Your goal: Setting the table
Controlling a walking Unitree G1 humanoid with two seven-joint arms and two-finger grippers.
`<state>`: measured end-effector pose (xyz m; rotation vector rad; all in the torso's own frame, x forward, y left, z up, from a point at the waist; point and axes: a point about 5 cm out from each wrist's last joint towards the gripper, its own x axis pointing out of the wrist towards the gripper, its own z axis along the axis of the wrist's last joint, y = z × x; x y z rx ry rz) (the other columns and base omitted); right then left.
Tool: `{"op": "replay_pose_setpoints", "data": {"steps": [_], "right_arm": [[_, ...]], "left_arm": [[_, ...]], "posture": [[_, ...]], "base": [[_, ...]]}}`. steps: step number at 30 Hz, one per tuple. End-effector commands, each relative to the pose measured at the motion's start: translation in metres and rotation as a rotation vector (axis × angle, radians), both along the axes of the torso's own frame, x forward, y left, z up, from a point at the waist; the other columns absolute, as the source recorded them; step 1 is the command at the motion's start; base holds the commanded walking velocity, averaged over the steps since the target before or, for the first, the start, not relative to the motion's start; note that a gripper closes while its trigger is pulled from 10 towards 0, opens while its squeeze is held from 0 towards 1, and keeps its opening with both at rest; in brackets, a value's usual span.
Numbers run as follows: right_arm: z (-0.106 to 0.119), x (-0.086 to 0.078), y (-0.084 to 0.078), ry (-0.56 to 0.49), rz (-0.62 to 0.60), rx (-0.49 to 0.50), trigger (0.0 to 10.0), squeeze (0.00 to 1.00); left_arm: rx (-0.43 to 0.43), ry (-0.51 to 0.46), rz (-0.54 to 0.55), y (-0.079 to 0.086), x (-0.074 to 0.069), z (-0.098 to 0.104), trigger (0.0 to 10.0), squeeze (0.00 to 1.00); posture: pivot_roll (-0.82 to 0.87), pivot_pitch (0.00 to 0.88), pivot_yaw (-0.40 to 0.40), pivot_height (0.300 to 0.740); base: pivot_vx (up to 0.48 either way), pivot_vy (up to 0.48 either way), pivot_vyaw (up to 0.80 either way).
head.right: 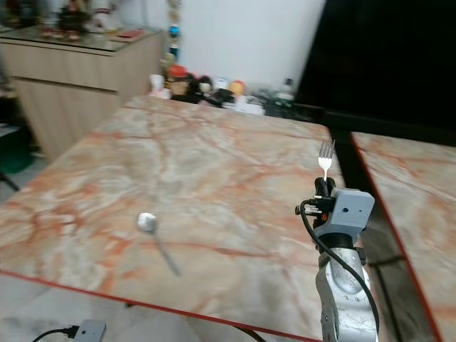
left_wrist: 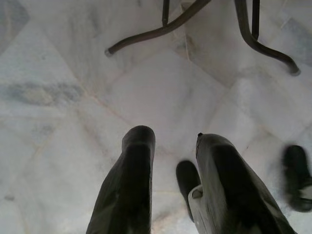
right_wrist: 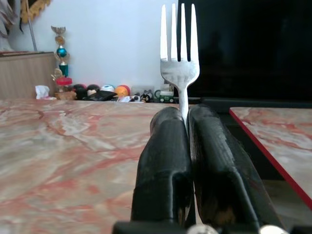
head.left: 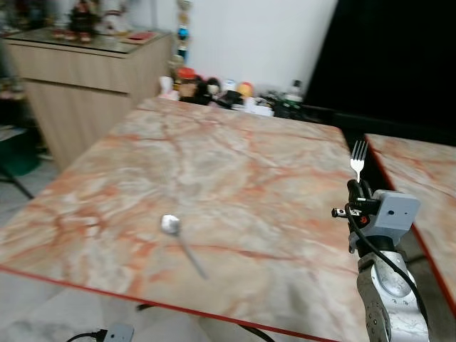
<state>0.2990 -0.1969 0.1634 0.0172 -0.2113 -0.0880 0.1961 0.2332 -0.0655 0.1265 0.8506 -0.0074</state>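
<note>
Right eye view: fork (head.right: 326,158) upright in right gripper (head.right: 325,187) beside table (head.right: 235,178) edge.

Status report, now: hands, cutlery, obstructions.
Right hand shut on fork, tines up, above table's right edge. Left hand open, hanging over floor. Spoon lies on table, near front edge. Nothing between them.

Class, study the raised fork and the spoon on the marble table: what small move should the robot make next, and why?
Probably carry the right hand leftward and lower it toward the table, near the spoon. It is shut on the fork, held upright above the table's right edge, while the spoon already lies flat.
</note>
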Motion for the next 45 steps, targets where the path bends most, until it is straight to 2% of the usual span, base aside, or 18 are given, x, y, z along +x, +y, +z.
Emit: {"op": "replay_pose_setpoints", "data": {"steps": [1,9,16,27,35,45], "right_arm": [[0.002,-0.002,-0.003,-0.013,-0.014,-0.004,10.0,0.0],[0.003,-0.001,-0.005,-0.022,-0.034,0.026,10.0,0.0],[0.009,-0.003,-0.004,-0.061,-0.032,-0.003,10.0,0.0],[0.022,-0.003,-0.013,-0.109,-0.07,-0.018,10.0,0.0],[0.034,-0.005,-0.013,-0.185,-0.072,-0.021,10.0,0.0],[0.036,-0.004,-0.014,-0.187,-0.075,-0.035,10.0,0.0]], "left_arm": [[-0.02,0.034,0.005,-0.004,-0.01,-0.007,10.0,0.0],[-0.012,0.061,0.009,-0.002,-0.016,-0.01,10.0,0.0],[-0.01,0.08,0.018,-0.001,-0.022,-0.012,10.0,0.0],[-0.015,0.09,0.019,-0.002,-0.025,-0.014,10.0,0.0],[-0.013,0.098,0.019,-0.002,-0.028,-0.015,10.0,0.0],[-0.015,0.102,0.014,-0.005,-0.028,-0.016,10.0,0.0]], "posture": [[-0.03,0.043,-0.014,0.74],[-0.03,0.051,-0.009,0.74],[-0.03,0.053,-0.012,0.74],[-0.04,0.049,-0.018,0.74],[-0.04,0.039,-0.02,0.74],[-0.05,0.04,-0.024,0.74]], "base": [[0.0,-0.48,0.0],[0.0,-0.48,-0.19],[0.0,-0.48,-0.43],[0.0,-0.48,0.0],[0.0,-0.48,-0.56],[0.0,-0.48,0.0]]}}
